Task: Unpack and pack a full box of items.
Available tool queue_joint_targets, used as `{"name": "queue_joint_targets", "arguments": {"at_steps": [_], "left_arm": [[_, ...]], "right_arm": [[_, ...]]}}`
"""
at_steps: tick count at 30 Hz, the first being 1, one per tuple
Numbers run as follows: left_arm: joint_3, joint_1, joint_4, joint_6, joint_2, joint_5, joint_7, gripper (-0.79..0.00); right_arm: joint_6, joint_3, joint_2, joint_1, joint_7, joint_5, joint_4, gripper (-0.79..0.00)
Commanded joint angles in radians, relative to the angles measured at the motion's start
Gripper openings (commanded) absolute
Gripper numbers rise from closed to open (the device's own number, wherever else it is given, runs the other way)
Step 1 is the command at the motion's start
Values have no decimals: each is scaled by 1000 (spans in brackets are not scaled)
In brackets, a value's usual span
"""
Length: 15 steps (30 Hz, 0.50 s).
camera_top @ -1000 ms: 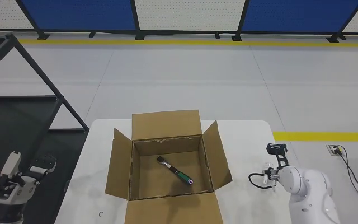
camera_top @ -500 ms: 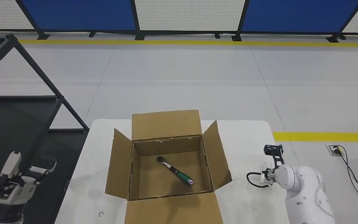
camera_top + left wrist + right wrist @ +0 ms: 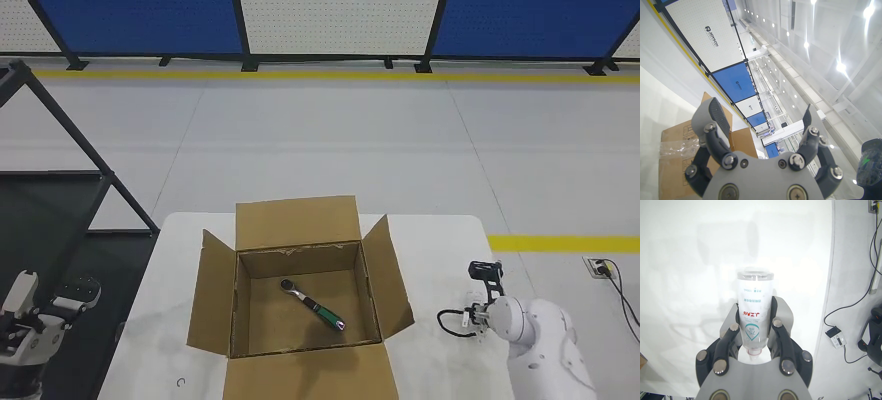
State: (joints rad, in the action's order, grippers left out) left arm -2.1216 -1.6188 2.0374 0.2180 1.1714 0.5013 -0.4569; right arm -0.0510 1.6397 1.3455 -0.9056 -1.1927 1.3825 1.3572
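While the right gripper (image 3: 754, 307) is pinching the clear bottle (image 3: 755, 289) between its two jaws, most of the risk is sitting in this grip. The jaws are pressing on the part of the body near the neck, and the neck is pointing back toward the wrist. The shorter part, with the flat base, is standing out beyond the fingertips, toward the white table (image 3: 687, 256). I cannot tell whether the base is touching the table or hanging just above it.

In my judgement the smooth round wall is giving the pads little to hold, so the bottle may be turning or sliding out between them if the arm swings. If the jaws are opening too early, the bottle may be tipping and rolling, and the table edge is lying near, to one side of the jaws.

The left gripper (image 3: 762, 108) is holding its jaws spread with nothing between them, and it is pointing upward. The cardboard box (image 3: 674, 170) is showing in the background behind one jaw, so the spread jaws are well clear of the flaps. A wrench (image 3: 315, 303) is lying in the box, well apart from both pairs of jaws.
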Motion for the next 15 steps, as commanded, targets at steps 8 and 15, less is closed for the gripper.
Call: {"name": "queue_joint_targets", "arguments": {"at_steps": [8, 15], "left_arm": [[0, 0, 0, 0, 0, 0, 0, 0], [0, 0, 0, 0, 0, 0, 0, 0]], "right_arm": [[19, -7, -8, -62, -36, -19, 462, -785], [136, -204, -8, 33, -157, 49, 818, -785]]}}
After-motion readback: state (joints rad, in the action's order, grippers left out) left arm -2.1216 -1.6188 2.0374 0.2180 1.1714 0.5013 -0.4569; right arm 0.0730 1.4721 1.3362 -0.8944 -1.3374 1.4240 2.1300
